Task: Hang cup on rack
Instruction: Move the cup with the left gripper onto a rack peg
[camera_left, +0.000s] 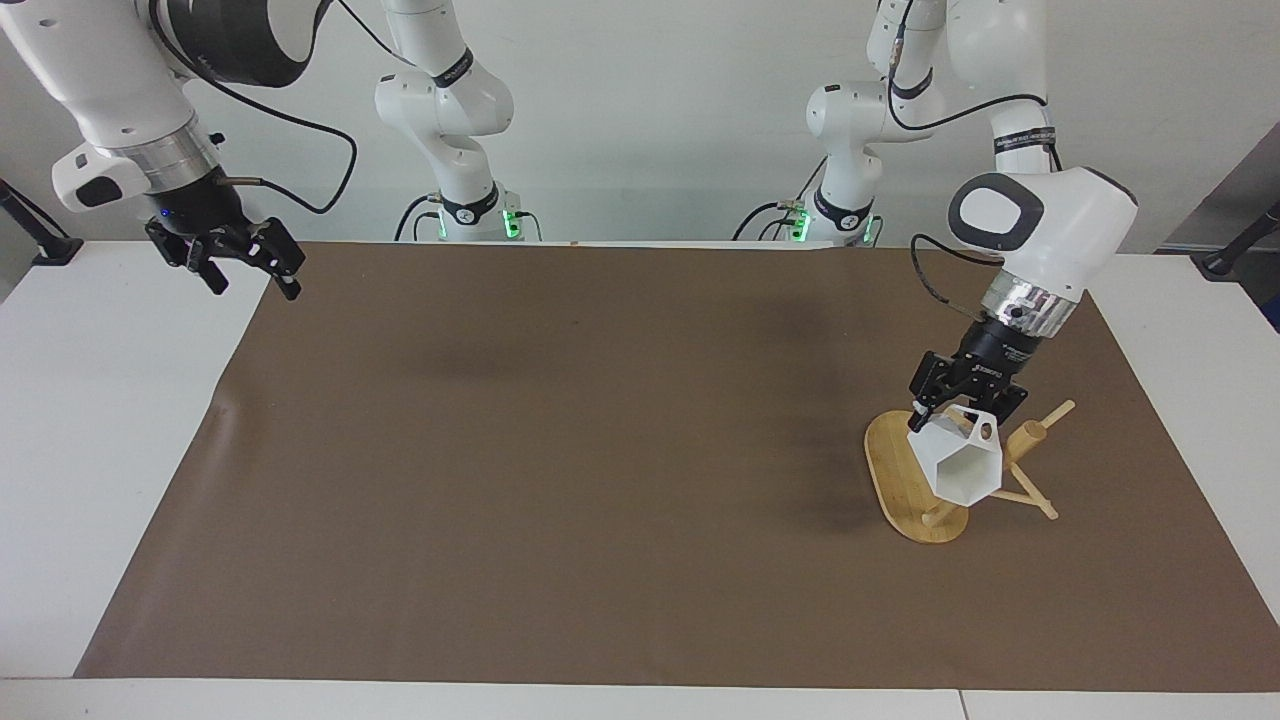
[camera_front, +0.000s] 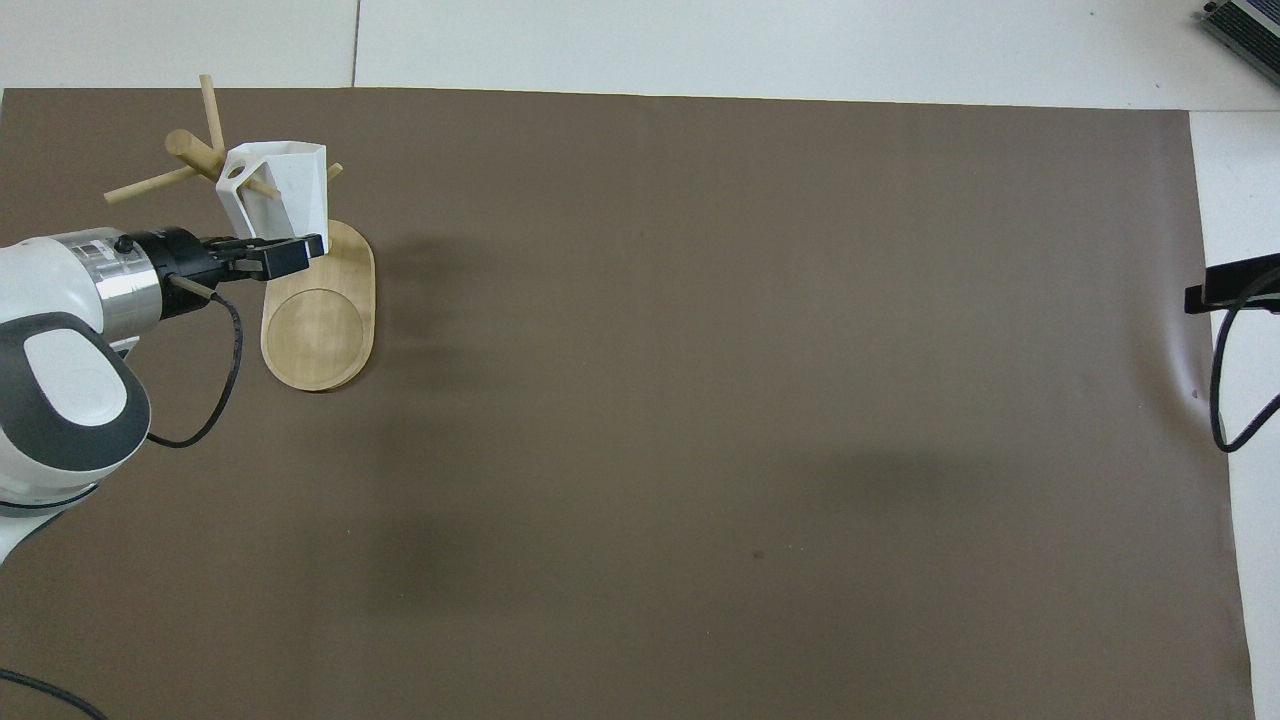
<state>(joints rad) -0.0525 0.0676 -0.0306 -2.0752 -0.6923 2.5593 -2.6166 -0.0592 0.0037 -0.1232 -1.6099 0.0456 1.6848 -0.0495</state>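
Left gripper (camera_left: 962, 403), lower right of the facing view, is clamping the cup (camera_left: 962, 465) by its base end, mouth tipping toward the camera, over the rack (camera_left: 912, 478); a thin peg is passing through the handle hole, so the move is turning on sliding along the peg's long axis toward the post. Overhead view, upper left: cup (camera_front: 280, 185) is sitting just above the left gripper (camera_front: 290, 250) with the peg poking out past it, rack (camera_front: 318, 325) base below; right gripper (camera_left: 245, 265) is waiting spread open, upper left in the facing view.

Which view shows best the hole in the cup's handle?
The overhead view: the cup's handle faces up and a peg of the rack passes through its hole. In the facing view the hole is only a small dark spot.
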